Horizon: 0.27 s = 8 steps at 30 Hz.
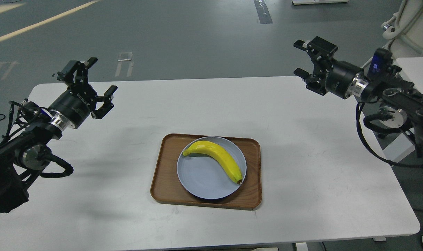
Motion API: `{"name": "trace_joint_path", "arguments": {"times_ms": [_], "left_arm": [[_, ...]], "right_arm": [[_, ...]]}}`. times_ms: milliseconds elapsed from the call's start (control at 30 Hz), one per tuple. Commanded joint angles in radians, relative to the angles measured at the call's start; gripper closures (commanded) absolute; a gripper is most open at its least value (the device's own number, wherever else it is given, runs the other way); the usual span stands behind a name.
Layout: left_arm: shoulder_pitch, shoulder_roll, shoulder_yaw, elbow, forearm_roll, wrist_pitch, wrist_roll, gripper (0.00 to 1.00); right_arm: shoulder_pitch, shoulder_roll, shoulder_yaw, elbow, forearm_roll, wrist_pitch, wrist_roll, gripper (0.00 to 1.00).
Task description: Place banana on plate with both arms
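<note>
The left arm [26, 139] ran out of the picture at the left edge, so its upper joints could not be seen; the right arm [396, 101] was likewise cut off at the right edge. The plate [201, 177] covered the middle of the wooden tray [162, 181], and the banana [216, 158] hid a strip of the plate beneath it. The table [302, 174] lost only the left part of its near edge to the bottom of the picture. A white machine [412, 24] at the top right corner was only partly in view, too little to identify.
</note>
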Motion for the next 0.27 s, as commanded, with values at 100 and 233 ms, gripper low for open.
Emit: {"name": "trace_joint_path", "arguments": {"times_ms": [100, 233], "left_arm": [[0.009, -0.022, -0.005, 0.003, 0.0, 0.0, 0.0, 0.0], [0.012, -0.03, 0.0, 0.009, 0.0, 0.0, 0.0, 0.0]], "right_arm": [[-0.189, 0.068, 0.16, -0.009, 0.12, 0.0, 0.0, 0.0], [-0.23, 0.092, 0.19, -0.009, 0.122, 0.0, 0.0, 0.0]]}}
